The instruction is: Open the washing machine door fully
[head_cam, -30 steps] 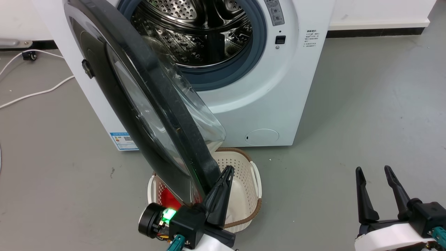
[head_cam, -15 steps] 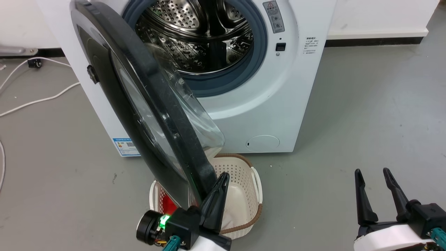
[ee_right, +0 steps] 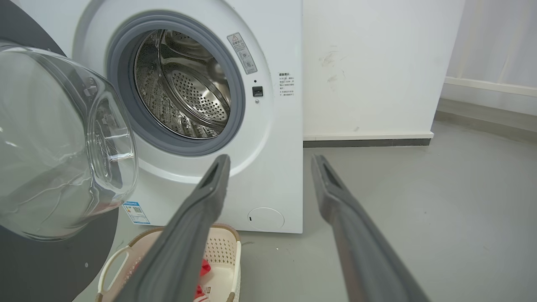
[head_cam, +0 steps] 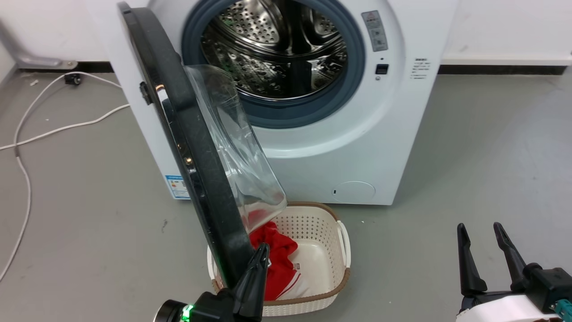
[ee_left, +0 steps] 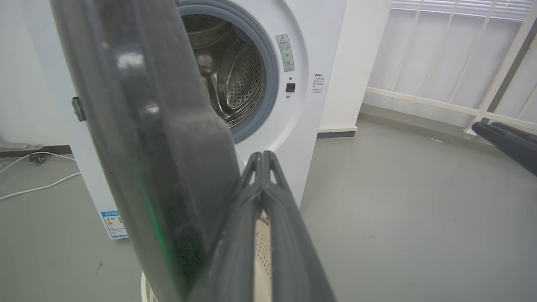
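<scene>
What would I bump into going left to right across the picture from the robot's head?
White cable → black door → small round flap → right tool.

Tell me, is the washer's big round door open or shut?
Open: the washing machine door stands swung out, leaving the steel drum uncovered.

A white perforated basket with a brown rim sits on the grey floor just right of the left claw. Red cloth lies inside it. A white cable trails well off to the claw's left.
</scene>
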You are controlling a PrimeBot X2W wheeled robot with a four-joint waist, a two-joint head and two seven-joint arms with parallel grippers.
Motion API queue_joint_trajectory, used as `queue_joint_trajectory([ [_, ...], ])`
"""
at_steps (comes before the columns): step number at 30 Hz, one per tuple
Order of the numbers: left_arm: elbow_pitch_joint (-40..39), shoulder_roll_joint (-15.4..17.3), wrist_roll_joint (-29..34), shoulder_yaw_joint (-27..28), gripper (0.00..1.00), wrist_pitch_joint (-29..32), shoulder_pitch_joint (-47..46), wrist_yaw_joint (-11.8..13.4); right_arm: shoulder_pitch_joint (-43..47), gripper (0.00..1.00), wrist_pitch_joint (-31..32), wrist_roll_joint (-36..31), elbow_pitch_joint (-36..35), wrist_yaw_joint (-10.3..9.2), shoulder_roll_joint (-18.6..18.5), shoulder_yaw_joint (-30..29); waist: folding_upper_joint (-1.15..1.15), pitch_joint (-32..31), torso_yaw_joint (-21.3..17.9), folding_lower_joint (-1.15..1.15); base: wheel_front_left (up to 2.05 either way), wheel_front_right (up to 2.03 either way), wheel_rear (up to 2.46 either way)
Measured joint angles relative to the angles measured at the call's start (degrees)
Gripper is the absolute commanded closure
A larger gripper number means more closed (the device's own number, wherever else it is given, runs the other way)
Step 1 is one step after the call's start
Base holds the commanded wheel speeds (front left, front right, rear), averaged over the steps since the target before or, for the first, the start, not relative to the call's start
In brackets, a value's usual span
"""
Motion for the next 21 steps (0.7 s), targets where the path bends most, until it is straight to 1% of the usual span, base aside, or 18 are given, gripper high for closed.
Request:
queue_joint_trajectory([
  [10, -3.46, 1.15, 0.00, 1.30, 1.00, 0.22, 2.37, 2.43, 0.10, 0.00, -0.05, -0.12, -0.64, 0.00, 0.02, -0.31, 0.00, 0.03, 5.40, 0.00, 0.00, 0.00, 0.00],
  [21, -5.04, 2.08, -1.75, 5.06, 1.00, -0.34, 3.44, 4.59, 0.01, 0.00, -0.07, -0.26, -0.86, 0.00, 0.04, -0.57, 0.00, 0.73, 12.36, 0.00, 0.00, 0.00, 0.00],
])
